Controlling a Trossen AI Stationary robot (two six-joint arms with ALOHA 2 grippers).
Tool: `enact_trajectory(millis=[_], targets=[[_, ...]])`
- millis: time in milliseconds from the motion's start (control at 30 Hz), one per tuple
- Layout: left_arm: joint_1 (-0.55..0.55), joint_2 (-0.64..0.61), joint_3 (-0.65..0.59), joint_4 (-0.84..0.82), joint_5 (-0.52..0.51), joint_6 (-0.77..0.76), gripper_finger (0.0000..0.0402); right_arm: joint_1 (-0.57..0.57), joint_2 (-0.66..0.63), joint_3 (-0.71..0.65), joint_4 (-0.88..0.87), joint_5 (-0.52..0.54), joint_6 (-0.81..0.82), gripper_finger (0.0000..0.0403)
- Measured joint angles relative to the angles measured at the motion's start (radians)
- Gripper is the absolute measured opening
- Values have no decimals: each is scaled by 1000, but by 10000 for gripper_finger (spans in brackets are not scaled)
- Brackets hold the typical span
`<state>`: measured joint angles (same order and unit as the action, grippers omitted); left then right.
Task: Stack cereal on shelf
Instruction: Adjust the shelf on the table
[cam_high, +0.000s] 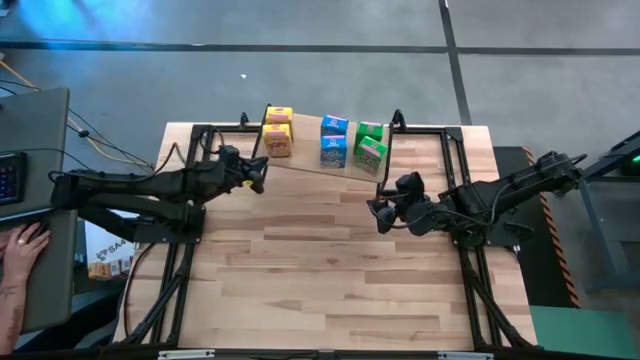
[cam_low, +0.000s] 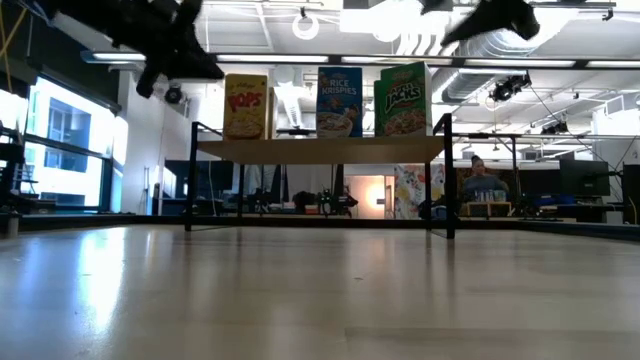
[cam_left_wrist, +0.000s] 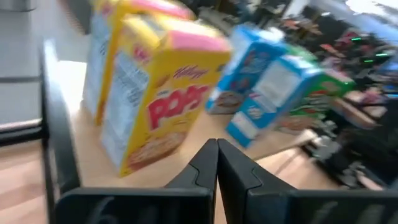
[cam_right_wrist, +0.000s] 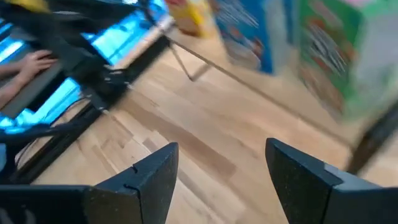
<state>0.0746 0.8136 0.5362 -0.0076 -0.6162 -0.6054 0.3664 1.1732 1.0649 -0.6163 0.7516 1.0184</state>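
Six cereal boxes stand upright on the shelf's plank (cam_high: 300, 158) (cam_low: 320, 150) at the table's far edge: two yellow boxes (cam_high: 277, 131) (cam_left_wrist: 155, 93) on the left, two blue boxes (cam_high: 333, 140) (cam_left_wrist: 261, 74) in the middle, two green boxes (cam_high: 369, 146) (cam_right_wrist: 336, 50) on the right. My left gripper (cam_high: 262, 176) (cam_left_wrist: 217, 155) is shut, empty, hovering just in front of the yellow boxes. My right gripper (cam_high: 381, 213) (cam_right_wrist: 221, 168) is open and empty, raised over the table in front of the green boxes.
The wooden table (cam_high: 330, 270) stretches toward its near edge, flanked by black arm frames (cam_high: 170, 290). A person's hand (cam_high: 20, 245) rests at a desk left of the table. Another person (cam_low: 483, 180) sits in the room behind the shelf.
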Motion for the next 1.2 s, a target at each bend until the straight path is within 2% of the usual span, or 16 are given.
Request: enact_trajectory(millis=[200,300,367,500,700,800,933,1200], targets=[[-71,-101,0,13,12,88,0,0,16,-1,-325,-99,379,229],[-86,-128,0,14,11,117,0,0,33,-4,-428,-155,452,192],[-90,-136,0,15,10,120,0,0,31,-42,-402,-168,469,145],[-102,-143,0,28,10,128,0,-16,17,-220,-155,-212,498,25],[-118,-143,0,117,77,190,0,-86,19,-550,565,-206,502,8],[-118,-143,0,145,119,198,0,-117,19,-651,771,-131,500,5],[-118,-142,0,149,170,198,0,-164,16,-691,833,-86,517,1],[-114,-142,0,149,242,199,0,-250,16,-691,848,-88,466,0]])
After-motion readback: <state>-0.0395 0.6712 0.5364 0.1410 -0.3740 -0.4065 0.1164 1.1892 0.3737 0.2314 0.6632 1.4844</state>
